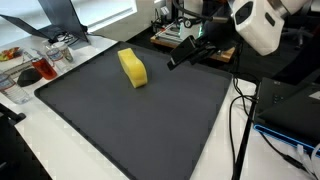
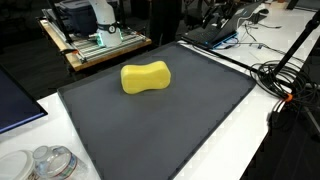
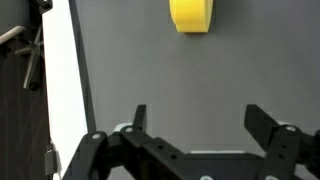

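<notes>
Nearly centred on a dark grey mat, a yellow sponge stood on its long narrow edge with nothing touching it. In an exterior view its long axis ran from upper left to lower right of the frame, steeply, with the nearer end toward the lower right. In an exterior view the same sponge stretched almost left to right across the upper middle of the mat, pinched slightly at its waist. The wrist view caught only its lower part, cut off by the top edge, one short end facing the camera.

The white arm entered from the upper right of the frame and leaned down and to the left, carrying the black gripper high over the mat's far right corner. In the wrist view the gripper filled the bottom edge, its two fingers spread wide apart with only bare mat between them, holding nothing.

The sponge sat well apart from the gripper, straight ahead of it up the wrist frame and roughly in line with the gap between the fingers. In the exterior view it lay to the left of the gripper and slightly lower.

Clear plastic containers stood on the white table left of the mat, while a laptop and black cables crowded the upper right.
</notes>
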